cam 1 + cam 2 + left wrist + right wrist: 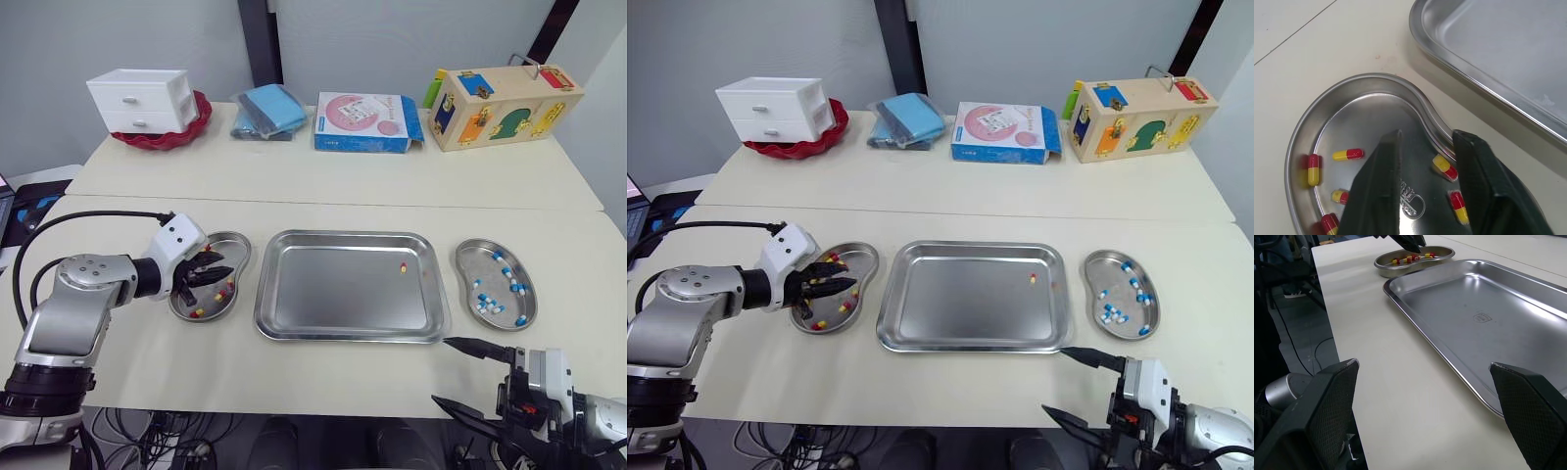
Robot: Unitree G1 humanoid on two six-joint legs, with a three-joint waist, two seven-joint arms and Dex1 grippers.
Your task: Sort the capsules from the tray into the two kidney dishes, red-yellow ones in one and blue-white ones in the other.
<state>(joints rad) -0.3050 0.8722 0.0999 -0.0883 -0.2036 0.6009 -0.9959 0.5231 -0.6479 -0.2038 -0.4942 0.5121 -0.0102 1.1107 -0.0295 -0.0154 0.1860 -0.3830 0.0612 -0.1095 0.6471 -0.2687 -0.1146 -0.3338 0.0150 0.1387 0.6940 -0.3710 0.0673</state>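
Observation:
A steel tray (353,336) lies mid-table with one red-yellow capsule (403,266) near its far right corner. To its left is a kidney dish (238,240) with several red-yellow capsules (1348,154). My left gripper (217,271) hovers low over this dish, open, with nothing between its fingers (1381,186). On the tray's right, the other kidney dish (468,251) contains several blue-white capsules (490,299). My right gripper (443,370) is open wide and empty at the table's front edge, just short of the tray's near right corner (1484,401).
Along the back of the table stand a white drawer box (142,98) on a red bowl, a blue packet (267,110), a pink and blue box (364,121) and a wooden toy box (502,106). A black cable (88,220) runs over the table's left side.

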